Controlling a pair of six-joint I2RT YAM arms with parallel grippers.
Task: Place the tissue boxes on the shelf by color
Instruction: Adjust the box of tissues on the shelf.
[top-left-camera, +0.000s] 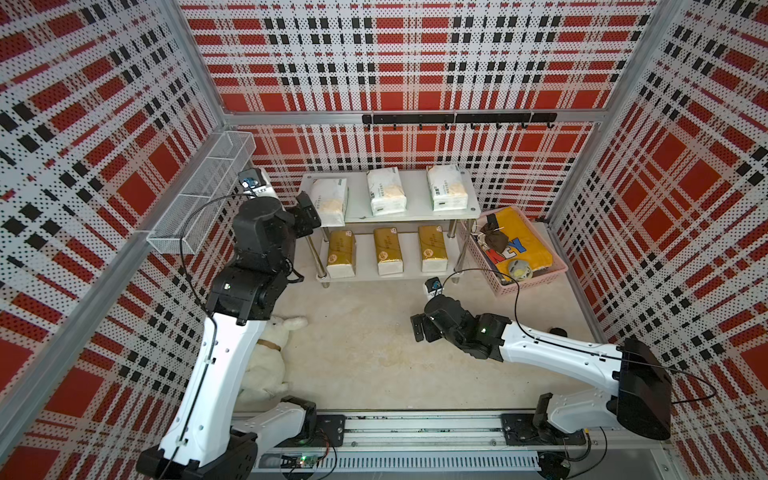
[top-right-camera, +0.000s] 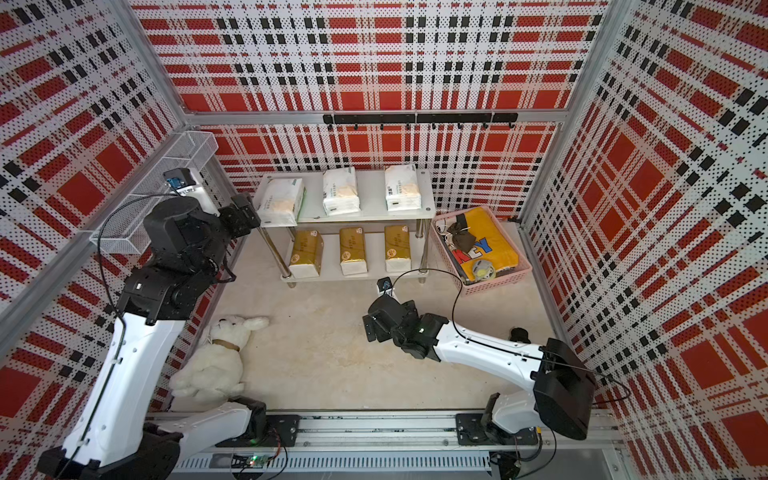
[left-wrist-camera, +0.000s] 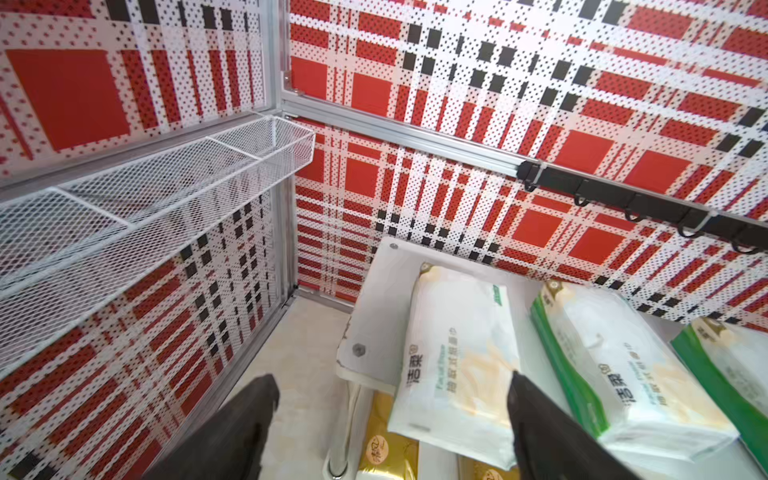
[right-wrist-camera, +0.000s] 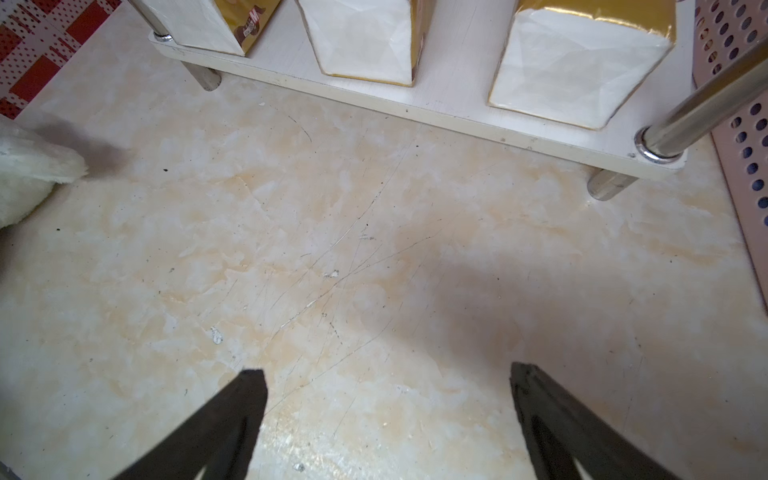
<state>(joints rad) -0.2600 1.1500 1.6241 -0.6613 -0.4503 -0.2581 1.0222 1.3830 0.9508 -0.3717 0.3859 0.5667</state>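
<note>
The shelf (top-left-camera: 415, 210) stands against the back wall. Three white tissue boxes (top-left-camera: 330, 199) (top-left-camera: 386, 191) (top-left-camera: 446, 187) lie on its top board. Three gold tissue boxes (top-left-camera: 341, 253) (top-left-camera: 388, 251) (top-left-camera: 433, 248) stand on the lower board. The leftmost white box (left-wrist-camera: 457, 353) hangs over the board's front edge. My left gripper (top-left-camera: 309, 214) hovers at that box's near left corner, open; in the left wrist view one finger (left-wrist-camera: 536, 415) overlaps the box's edge and the other is well clear. My right gripper (top-left-camera: 417, 328) is open over bare floor in front of the shelf, holding nothing (right-wrist-camera: 386, 370).
A white plush toy (top-left-camera: 266, 361) lies on the floor beside the left arm. A pink basket (top-left-camera: 559, 268) with yellow cloth stands right of the shelf. A white wire mesh basket (top-left-camera: 203, 195) hangs on the left wall, and a black hook rail (top-left-camera: 457, 118) on the back wall.
</note>
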